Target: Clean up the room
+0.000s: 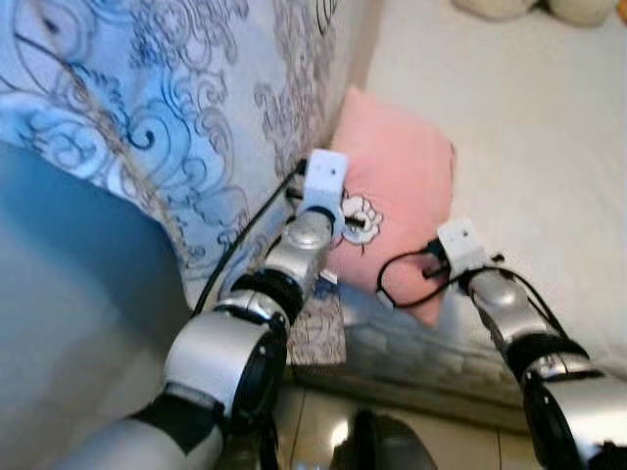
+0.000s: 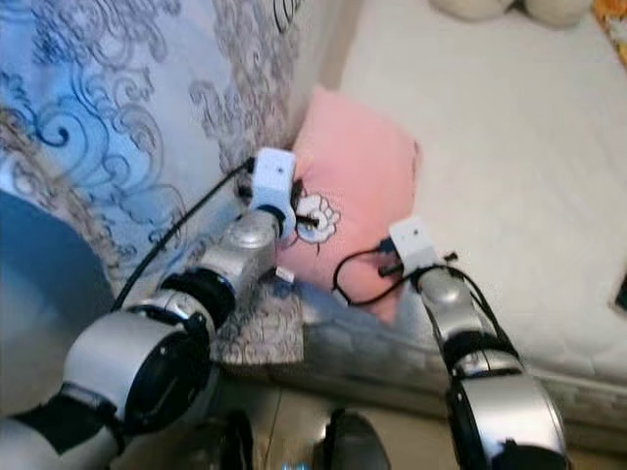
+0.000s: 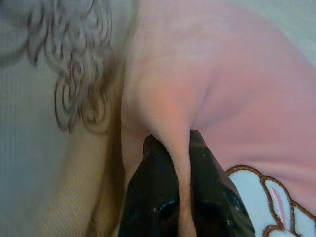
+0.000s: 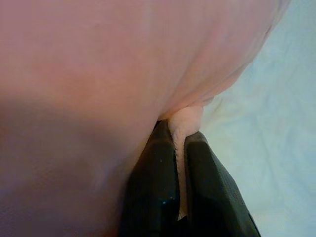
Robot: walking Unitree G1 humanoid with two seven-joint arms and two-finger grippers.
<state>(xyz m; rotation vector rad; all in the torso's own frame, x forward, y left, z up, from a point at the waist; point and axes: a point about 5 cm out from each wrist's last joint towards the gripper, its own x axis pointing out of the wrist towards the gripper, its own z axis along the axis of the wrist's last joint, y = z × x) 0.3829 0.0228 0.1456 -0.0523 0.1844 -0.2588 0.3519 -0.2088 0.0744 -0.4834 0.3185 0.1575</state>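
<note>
Both grippers pinch the pink pillow [image 1: 402, 186] at the mattress [image 1: 549, 166] edge, left gripper [image 3: 180, 197] and right gripper [image 4: 180, 170] clamped on fabric folds; next, probably, a level lift onto the bed.

Head views bright, soft, slightly blurred throughout; white bed [image 1: 549, 147] washed out. Glare on near floor tiles [image 1: 338, 431]. Wrist views unfocused up close; pink pillow [image 4: 74, 163] falls into deep shadow there.
</note>
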